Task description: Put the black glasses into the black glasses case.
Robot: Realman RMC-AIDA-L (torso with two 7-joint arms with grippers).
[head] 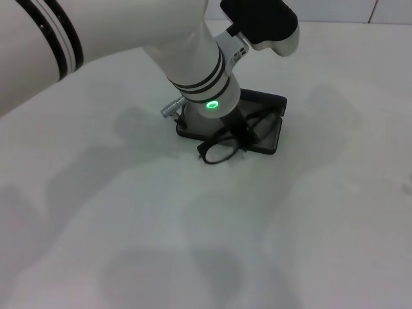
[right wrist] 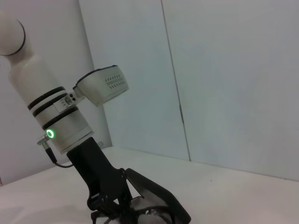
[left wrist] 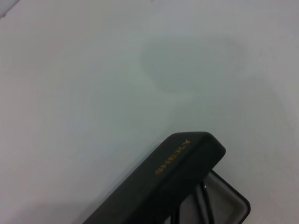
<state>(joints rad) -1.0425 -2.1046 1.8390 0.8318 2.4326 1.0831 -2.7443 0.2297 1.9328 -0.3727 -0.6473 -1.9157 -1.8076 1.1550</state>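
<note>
One lens of your black glasses overhangs the black glasses case; left gripper jaws pinch the frame.

The left end effector holds the black glasses over the black glasses case.

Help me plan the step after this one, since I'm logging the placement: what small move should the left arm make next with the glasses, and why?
Probably a short shift farther over the black glasses case, then lower. The left gripper is down at the open case, yet one lens of the black glasses hangs past the case's near edge over the white table. Whether the fingers grip the frame cannot be seen. The right arm is not in the head view.
</note>
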